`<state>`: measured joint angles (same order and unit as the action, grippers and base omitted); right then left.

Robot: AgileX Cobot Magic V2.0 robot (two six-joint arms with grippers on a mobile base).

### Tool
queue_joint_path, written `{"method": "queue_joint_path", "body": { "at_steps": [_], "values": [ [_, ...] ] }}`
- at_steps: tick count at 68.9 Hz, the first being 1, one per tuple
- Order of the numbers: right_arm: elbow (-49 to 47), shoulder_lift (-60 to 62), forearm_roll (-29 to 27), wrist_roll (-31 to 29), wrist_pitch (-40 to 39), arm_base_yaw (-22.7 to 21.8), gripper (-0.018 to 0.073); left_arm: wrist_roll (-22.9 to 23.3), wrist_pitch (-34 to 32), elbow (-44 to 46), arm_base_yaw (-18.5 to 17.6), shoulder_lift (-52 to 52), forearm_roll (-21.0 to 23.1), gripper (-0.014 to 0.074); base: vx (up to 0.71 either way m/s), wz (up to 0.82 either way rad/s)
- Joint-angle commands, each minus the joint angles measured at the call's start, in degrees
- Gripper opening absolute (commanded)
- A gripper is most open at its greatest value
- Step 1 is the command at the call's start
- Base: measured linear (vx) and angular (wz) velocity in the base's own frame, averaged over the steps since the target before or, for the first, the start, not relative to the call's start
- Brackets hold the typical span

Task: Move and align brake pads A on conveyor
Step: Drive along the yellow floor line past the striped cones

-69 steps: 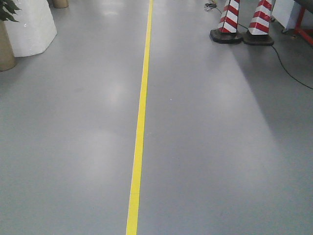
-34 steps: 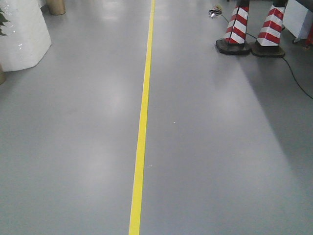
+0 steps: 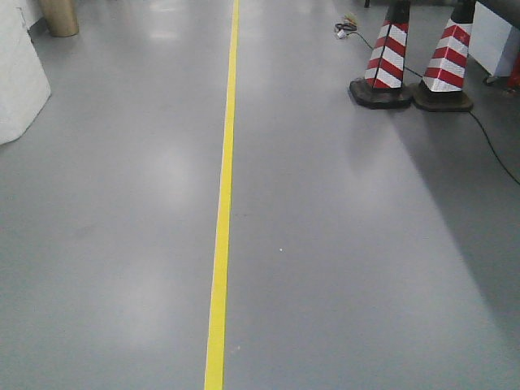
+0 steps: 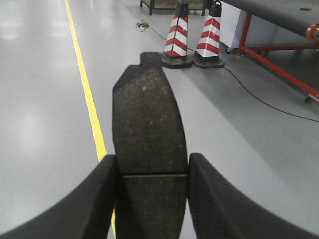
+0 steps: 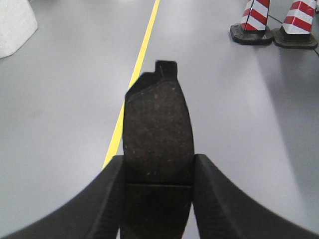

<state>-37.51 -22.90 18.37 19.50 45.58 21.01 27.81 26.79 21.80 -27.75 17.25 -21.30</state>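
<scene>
Left tool point(image 4: 152, 191) and right tool point(image 5: 158, 196) each closed and empty, conveyor point(image 4: 279, 15) upper right of left wrist frame.

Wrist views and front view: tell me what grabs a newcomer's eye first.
In each wrist view closed, empty black fingers fill the centre: one pair in the left end effector, one in the right end effector. Next comes the yellow floor line running down the grey floor in the front view. Two red-and-white striped cones stand at upper right, and the left wrist view shows the red-framed conveyor beyond them.
</scene>
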Motion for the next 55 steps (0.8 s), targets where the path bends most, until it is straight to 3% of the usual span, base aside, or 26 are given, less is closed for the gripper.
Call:
{"method": "queue_joint_path", "body": {
  "at_steps": [1,55],
  "values": [
    [-1.6,-0.3,1.7,-0.4,-5.5,-0.4,-0.0004,0.3,-5.2,1.7,-0.1,0.6,-0.6,-0.0006,0.66,-0.01],
    [-1.6,-0.4,1.7,-0.4,-5.5,-0.4,-0.0004,0.3,-5.2,1.7,-0.1,0.6,-0.6,-0.0006,0.66,-0.01]
  ]
}}
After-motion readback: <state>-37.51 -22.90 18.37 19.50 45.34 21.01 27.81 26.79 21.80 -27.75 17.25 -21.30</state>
